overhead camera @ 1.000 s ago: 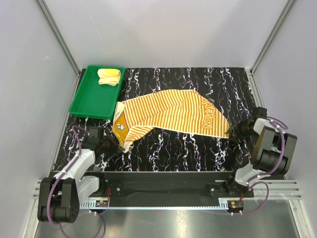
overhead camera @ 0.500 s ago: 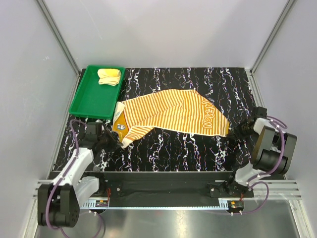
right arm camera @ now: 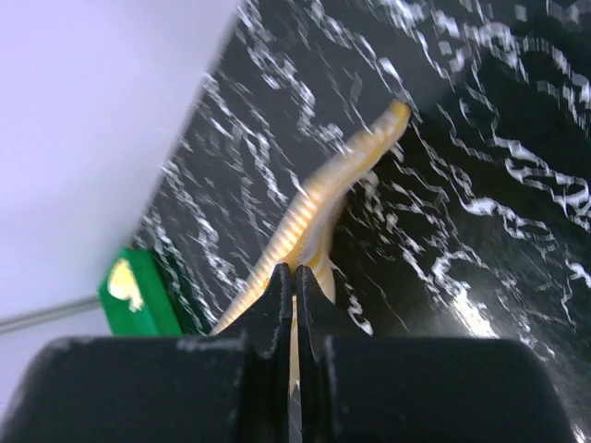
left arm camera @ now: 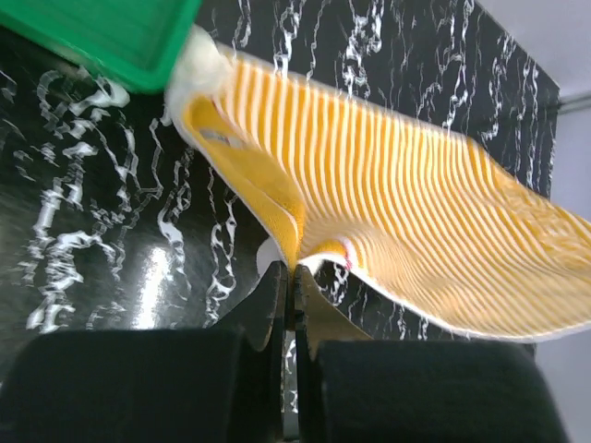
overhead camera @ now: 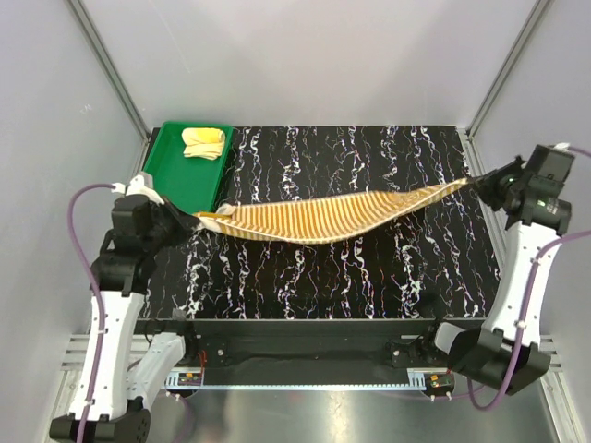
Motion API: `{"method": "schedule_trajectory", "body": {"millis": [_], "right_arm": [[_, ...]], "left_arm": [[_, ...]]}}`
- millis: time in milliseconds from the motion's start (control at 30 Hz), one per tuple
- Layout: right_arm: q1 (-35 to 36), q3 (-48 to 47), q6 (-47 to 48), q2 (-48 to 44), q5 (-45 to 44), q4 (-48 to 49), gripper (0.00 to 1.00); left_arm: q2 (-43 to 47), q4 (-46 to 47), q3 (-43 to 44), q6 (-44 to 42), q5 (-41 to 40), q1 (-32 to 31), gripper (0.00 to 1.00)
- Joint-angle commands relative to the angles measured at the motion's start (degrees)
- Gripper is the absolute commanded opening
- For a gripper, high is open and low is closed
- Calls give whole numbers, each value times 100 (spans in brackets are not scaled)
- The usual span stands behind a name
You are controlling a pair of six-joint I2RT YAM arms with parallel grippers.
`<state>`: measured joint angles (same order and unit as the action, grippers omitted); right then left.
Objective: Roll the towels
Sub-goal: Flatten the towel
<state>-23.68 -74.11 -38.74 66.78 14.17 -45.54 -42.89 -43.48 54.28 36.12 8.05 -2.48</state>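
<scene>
**Towel held taut before rolling.** The striped towel (overhead camera: pixel 332 217) hangs above the table (overhead camera: pixel 351 277). The left pincer (overhead camera: pixel 196 219) is clenched on its left corner, beside the green tray (overhead camera: pixel 175 185), and the right pincer (overhead camera: pixel 473 183) is clenched on its right corner. The towel's long axis runs left to right, sagging mid-span. The plain yellow towel (overhead camera: pixel 204 141) lies bundled in the tray and is probably finished. The striped towel is unrolled, so laying it flat and rolling it are judged to remain.
</scene>
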Motion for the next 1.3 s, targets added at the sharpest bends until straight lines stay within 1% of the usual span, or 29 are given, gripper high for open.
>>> {"method": "schedule_trajectory", "body": {"millis": [0, 33, 100, 200, 267, 300, 433, 500, 567, 600, 633, 667, 700, 767, 800, 833, 900, 933, 967, 1000, 1033, 1067, 1100, 1133, 1167, 1200, 1233, 1267], "right_arm": [[-206, -1042, -73, -332, -249, -868, 0], [-320, -1419, -37, -324, -222, -982, 0], [-409, -1676, -19, -228, 41, -1185, 0], [-418, -1809, -116, -87, 287, -1115, 0], [-435, -1792, -230, 45, 541, -993, 0], [-427, -1765, -309, 193, 656, -783, 0], [-427, -1818, -397, 773, 841, -413, 0], [-427, -1967, -406, 1194, 911, -211, 0], [-418, -2239, -424, 1520, 1051, -79, 0], [-427, -2370, -432, 1870, 1113, -52, 0], [-427, -2493, -459, 2030, 1166, -34, 0], [-418, -2808, -468, 2197, 1245, 1, 0], [-418, -3177, -485, 2477, 1289, 36, 0], [-418, -3644, -442, 2725, 1316, -129, 0], [-427, -3881, -406, 2883, 1307, -209, 0], [-427, -4257, -328, 2936, 1290, -297, 0], [-418, -4454, -266, 2902, 1228, -429, 0], [-427, -4481, -205, 2841, 1211, -464, 0], [-427, -4377, -160, 2771, 1141, -491, 0], [-427, -4219, -125, 2561, 1105, -474, 0], [-427, -3669, -99, 2411, 1062, -404, 0], [-427, -3350, -90, 2244, 1000, -229, 0], [-427, -2999, -81, 1903, 965, -158, 0], [-427, -2639, -72, 1743, 938, -70, 0], [-427, -1913, -46, 1585, 834, 53, 0], [-435, -1567, 24, 1314, 728, 80, 0], [-444, -1232, 68, 1180, 623, 115, 0], [-444, -550, 112, 1057, 404, 194, 0]], "left_arm": [[132, -494, 941, -535, -638, 28, 0], [141, -520, 1066, -588, -725, 28, 0], [141, -556, 1338, -667, -779, 28, 0], [36, -398, 1497, -633, -692, 28, 0], [-175, -162, 1567, -502, -463, 28, 0], [-271, -47, 1603, -466, -358, 28, 0], [-1034, 559, 1664, -246, 20, 28, 0], [-1343, 1016, 1761, -123, 161, 28, 0], [-1879, 1393, 1962, -53, 328, 28, 0], [-2089, 1474, 2259, -35, 381, 28, 0], [-2535, 1527, 2488, -26, 477, 28, 0], [-2757, 1571, 2717, -26, 513, 20, 0], [-3142, 1588, 3163, -35, 556, 20, 0], [-3452, 1650, 3613, -43, 592, 20, 0], [-3558, 1650, 3999, -70, 575, 20, 0], [-3698, 1641, 4168, -96, 592, 20, 0], [-3761, 1501, 4502, -219, 557, 20, 0], [-3709, 1466, 4503, -254, 548, 20, 0], [-3656, 1405, 4451, -307, 565, 20, 0], [-3578, 1395, 4207, -333, 566, 20, 0], [-3368, 1413, 4005, -351, 592, 20, 0], [-3244, 1482, 3759, -377, 609, 20, 0], [-3104, 1501, 3217, -369, 618, 20, 0], [-2824, 1553, 2924, -369, 662, 20, 0], [-2673, 1658, 2608, -369, 671, 20, 0], [-2384, 1729, 1961, -369, 706, 20, 0], [-2260, 1773, 1659, -369, 758, 20, 0], [-2137, 1782, 1369, -377, 759, 20, 0]]}}
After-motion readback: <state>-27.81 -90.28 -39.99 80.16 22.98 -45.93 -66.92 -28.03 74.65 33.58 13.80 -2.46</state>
